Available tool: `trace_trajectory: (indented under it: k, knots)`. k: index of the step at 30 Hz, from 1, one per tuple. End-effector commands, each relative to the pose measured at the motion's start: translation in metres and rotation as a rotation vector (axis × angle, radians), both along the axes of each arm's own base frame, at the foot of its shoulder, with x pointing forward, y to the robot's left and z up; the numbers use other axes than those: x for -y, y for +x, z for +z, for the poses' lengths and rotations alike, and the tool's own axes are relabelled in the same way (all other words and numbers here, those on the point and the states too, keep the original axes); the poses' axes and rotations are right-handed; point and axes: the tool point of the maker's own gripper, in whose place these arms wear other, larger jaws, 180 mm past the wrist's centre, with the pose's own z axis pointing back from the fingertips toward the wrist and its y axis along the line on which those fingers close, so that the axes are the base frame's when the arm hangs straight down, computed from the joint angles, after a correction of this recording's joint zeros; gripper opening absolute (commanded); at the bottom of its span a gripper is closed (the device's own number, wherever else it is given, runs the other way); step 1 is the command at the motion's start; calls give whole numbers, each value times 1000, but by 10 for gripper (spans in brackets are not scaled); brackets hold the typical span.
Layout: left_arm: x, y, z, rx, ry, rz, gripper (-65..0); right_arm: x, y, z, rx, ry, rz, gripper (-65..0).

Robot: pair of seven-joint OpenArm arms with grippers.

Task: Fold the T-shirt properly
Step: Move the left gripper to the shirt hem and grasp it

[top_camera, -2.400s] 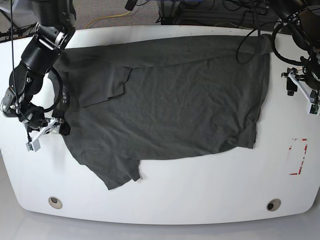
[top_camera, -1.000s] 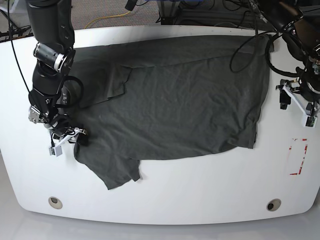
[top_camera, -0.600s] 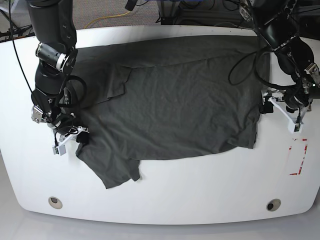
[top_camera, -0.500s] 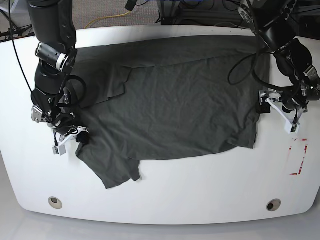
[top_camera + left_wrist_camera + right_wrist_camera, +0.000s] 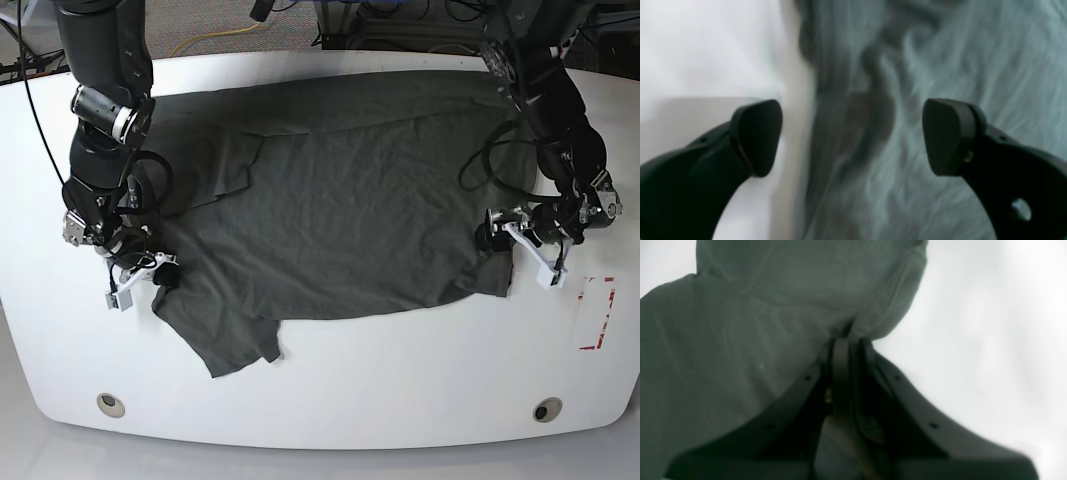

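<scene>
Right gripper (image 5: 853, 343): clenched on T-shirt (image 5: 773, 340), fabric pinched between fingertips at its side edge, toward worktop's left edge.
Left gripper (image 5: 852, 138): jaws wide apart, straddling T-shirt's opposite side edge, near worktop's right edge; nothing gripped.
T-shirt: dark grey-green, spread across middle of white worktop (image 5: 400, 390), reaching toward far edge.
Near corners: one round metal-rimmed hole (image 5: 110, 405) by each.
Red marks (image 5: 597, 313): on worktop by right edge.

left gripper (image 5: 515, 235): I've brought it in — from outside the T-shirt (image 5: 340, 220) to over its edge | right gripper (image 5: 165, 275): moved inward, now pinching the T-shirt's edge — that edge drawn slightly in
</scene>
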Motion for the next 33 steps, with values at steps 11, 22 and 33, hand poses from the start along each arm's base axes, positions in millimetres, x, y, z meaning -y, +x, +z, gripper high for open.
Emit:
trace_trajectory:
  k: [11,22,33]
  knots:
    - [12,22,-5,-3,-84,6,-146,5,5,7,4,-18,5,-602]
    - [14,21,-17,8,-127,39,-650,5,5,7,4,-17,3,-606]
    - [-7,15,9,59,-13,24,-646,12,2,9,-22,-29,6,-609]
